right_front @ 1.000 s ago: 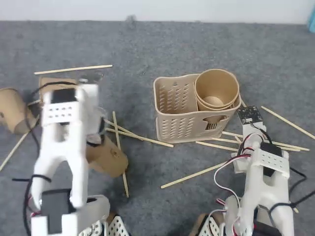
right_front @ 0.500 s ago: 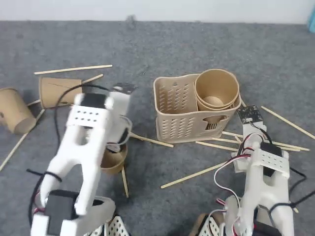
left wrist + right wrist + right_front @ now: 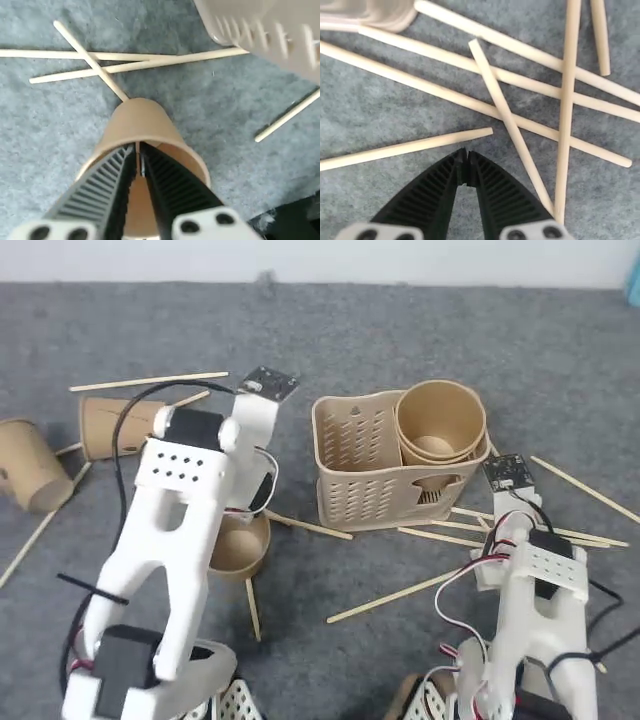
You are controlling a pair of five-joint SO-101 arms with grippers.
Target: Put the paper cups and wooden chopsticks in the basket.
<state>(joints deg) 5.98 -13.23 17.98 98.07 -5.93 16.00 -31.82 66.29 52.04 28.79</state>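
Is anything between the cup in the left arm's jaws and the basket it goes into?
Nothing visible blocks the way. Between the held paper cup and the basket, chopsticks lie flat on the carpet, low enough to pass over. The stacked cups sit in the basket's far compartment, not the one nearer the held cup.

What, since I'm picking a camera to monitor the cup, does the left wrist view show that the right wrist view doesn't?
Left wrist, not right: the left pincer shut on the rim of a paper cup. Right wrist, not left: the right pincer shut on nothing, near crossed wooden chopsticks. Both: loose chopsticks on grey carpet and a corner of the basket.
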